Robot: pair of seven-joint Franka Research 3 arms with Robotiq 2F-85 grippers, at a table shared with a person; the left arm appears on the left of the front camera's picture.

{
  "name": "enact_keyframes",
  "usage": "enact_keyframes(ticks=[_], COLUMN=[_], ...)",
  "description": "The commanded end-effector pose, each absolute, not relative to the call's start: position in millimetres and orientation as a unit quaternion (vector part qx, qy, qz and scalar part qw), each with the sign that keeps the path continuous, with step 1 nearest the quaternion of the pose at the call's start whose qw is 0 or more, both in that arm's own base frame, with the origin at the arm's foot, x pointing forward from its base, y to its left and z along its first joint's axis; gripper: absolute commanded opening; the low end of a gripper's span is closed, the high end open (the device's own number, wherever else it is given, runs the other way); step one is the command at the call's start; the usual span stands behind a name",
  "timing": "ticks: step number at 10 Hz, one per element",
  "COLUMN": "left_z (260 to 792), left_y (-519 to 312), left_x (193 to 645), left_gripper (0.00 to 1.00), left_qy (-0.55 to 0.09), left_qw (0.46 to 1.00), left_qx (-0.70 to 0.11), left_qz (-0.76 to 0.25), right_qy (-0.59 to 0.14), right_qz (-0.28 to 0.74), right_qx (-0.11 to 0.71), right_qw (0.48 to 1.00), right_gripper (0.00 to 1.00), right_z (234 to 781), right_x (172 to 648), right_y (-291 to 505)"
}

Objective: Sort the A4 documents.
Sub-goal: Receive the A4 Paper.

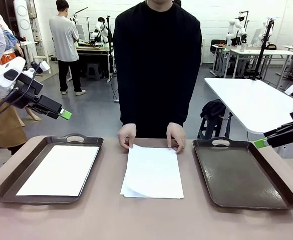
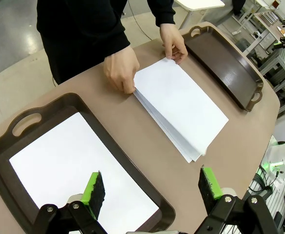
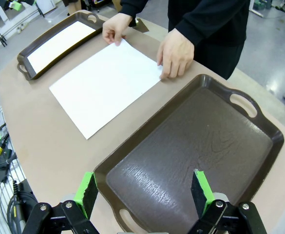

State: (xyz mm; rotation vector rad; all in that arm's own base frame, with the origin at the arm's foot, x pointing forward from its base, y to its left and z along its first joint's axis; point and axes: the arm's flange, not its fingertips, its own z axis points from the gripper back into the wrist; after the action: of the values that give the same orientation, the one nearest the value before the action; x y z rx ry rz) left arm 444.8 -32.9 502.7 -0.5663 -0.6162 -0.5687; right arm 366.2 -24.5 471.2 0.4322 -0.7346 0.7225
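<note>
A stack of white A4 documents (image 1: 153,171) lies in the middle of the table, between two dark brown trays; its near left corner curls up. The person's two hands (image 1: 126,136) rest on its far edge. One more white sheet (image 1: 60,169) lies flat in the left tray (image 1: 11,176). The right tray (image 1: 241,175) holds nothing. My left gripper (image 1: 65,114) hangs open above the left tray's far end, seen from the left wrist (image 2: 152,190) over that tray's sheet (image 2: 74,170). My right gripper (image 1: 259,143) hovers open above the right tray's far right rim, over the bare tray floor (image 3: 196,146). The stack (image 2: 181,105) (image 3: 105,83) lies apart from both.
The table top (image 1: 146,220) is tan with rounded corners. A white table (image 1: 251,100) and a dark bag on a stool stand behind on the right. Other people stand at benches far off on the left.
</note>
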Motion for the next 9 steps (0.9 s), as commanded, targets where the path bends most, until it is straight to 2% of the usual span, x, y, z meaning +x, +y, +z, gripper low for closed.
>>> enact_keyframes(ticks=[1, 9], left_z=[504.4, 504.4], left_y=[-32.4, -32.4], left_x=[444.3, 444.3], left_gripper=[1.0, 1.0], left_qy=[-0.298, -0.298], left_qw=[0.873, 0.873], left_qx=[-0.274, -0.274], left_qz=[-0.273, -0.273], right_qy=[-0.355, -0.355], right_qz=[0.348, 0.348], right_qx=[0.215, 0.215], right_qw=[0.841, 0.841], right_gripper=[1.0, 1.0], right_z=[469.0, 469.0], right_x=[370.2, 370.2], right_y=[-24.4, -24.4])
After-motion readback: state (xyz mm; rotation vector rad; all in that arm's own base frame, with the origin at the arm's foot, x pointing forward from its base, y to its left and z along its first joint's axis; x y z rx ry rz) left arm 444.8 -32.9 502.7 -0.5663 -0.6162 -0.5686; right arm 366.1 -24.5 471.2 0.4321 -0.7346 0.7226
